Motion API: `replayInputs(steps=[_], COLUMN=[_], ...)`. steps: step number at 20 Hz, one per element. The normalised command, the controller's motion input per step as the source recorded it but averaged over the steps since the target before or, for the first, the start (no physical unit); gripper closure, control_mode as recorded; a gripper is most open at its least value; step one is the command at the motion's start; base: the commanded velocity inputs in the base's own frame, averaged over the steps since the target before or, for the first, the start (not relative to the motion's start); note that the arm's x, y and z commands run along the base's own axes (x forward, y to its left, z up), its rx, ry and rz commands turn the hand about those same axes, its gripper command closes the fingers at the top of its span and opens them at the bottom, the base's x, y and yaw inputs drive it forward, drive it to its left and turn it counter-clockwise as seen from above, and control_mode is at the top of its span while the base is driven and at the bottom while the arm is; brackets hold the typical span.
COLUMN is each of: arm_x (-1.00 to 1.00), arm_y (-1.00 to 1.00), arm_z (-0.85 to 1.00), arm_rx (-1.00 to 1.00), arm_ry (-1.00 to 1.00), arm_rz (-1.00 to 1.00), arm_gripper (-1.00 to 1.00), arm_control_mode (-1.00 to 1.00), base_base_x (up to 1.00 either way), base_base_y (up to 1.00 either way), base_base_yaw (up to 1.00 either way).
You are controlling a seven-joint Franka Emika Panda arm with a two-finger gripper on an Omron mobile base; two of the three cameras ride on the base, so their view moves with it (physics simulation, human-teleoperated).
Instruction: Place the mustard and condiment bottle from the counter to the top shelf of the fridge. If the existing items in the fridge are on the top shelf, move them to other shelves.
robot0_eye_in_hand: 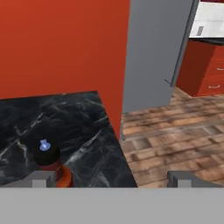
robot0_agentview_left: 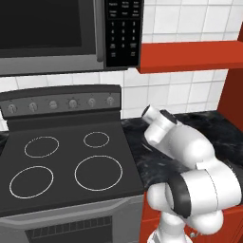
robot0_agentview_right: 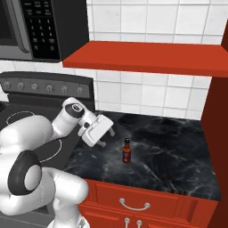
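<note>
The condiment bottle [robot0_agentview_right: 127,151], small and dark red with a black cap, stands upright on the black marble counter [robot0_agentview_right: 169,151]. My gripper [robot0_agentview_right: 107,138] hovers just left of it, a short gap away, open with nothing between its fingers. In the hand view the condiment bottle [robot0_eye_in_hand: 49,158] sits at the lower left, close to the left fingertip [robot0_eye_in_hand: 40,179], while the gripper [robot0_eye_in_hand: 111,179] points past the counter [robot0_eye_in_hand: 78,127] edge. Beyond a red panel stands the fridge [robot0_eye_in_hand: 153,52], showing as a tall grey slab. The mustard and the existing items are out of view.
A dark stovetop [robot0_agentview_left: 66,161] with white rings lies left of the counter, under a microwave [robot0_agentview_left: 57,33]. A red shelf [robot0_agentview_right: 147,58] hangs over the counter, and a tall red panel [robot0_agentview_right: 218,133] closes its right end. Wooden floor [robot0_eye_in_hand: 175,140] spreads before the fridge.
</note>
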Motion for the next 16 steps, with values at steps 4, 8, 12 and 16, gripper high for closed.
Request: replayInputs(steps=[4,8,12,16], arm_x=[0.03,0.06,0.15,0.28], arm_y=[-0.22,-0.15,-0.10,-0.02], arm_z=[-0.25,-0.25,-0.23,-0.17], arm_rx=[0.00,0.00,0.00,0.00], arm_ry=[0.00,0.00,0.00,0.00], arm_rz=[0.02,0.04,0.05,0.07], arm_gripper=[-1.00,-1.00,-1.00,-1.00], arm_control_mode=[-1.00,-1.00,-1.00,-1.00], base_base_x=[0.00,0.00,0.00,0.00], base_base_y=[0.00,0.00,0.00,0.00], base_base_yaw=[0.00,0.00,0.00,0.00])
